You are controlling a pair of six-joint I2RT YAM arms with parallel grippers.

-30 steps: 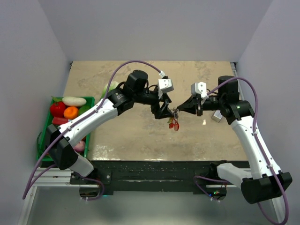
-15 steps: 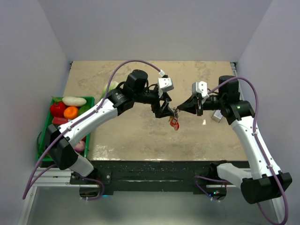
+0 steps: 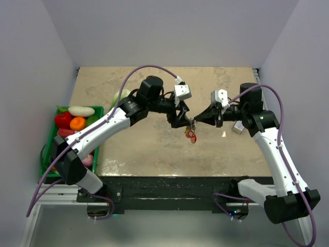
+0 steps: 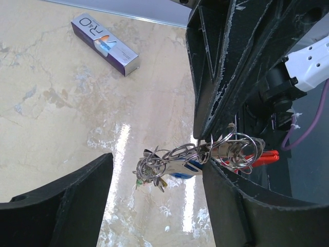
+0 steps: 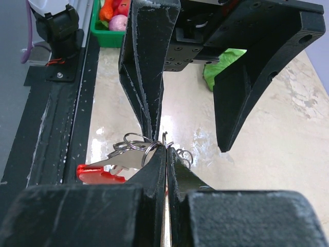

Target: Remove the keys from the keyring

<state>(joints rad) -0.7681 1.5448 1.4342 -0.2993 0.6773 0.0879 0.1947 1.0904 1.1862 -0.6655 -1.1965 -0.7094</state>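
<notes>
The right gripper (image 5: pixel 165 154) is squeezed tight on the keyring (image 4: pixel 232 150), up in the air over the table (image 4: pixel 51 113). The keys (image 4: pixel 154 167) hang in a bunch just beside the right gripper, and the red fob (image 5: pixel 97 174) dangles under it. The left gripper (image 3: pixel 183 122) faces the right gripper, its fingers (image 4: pixel 56 206) spread wide around the keys.
</notes>
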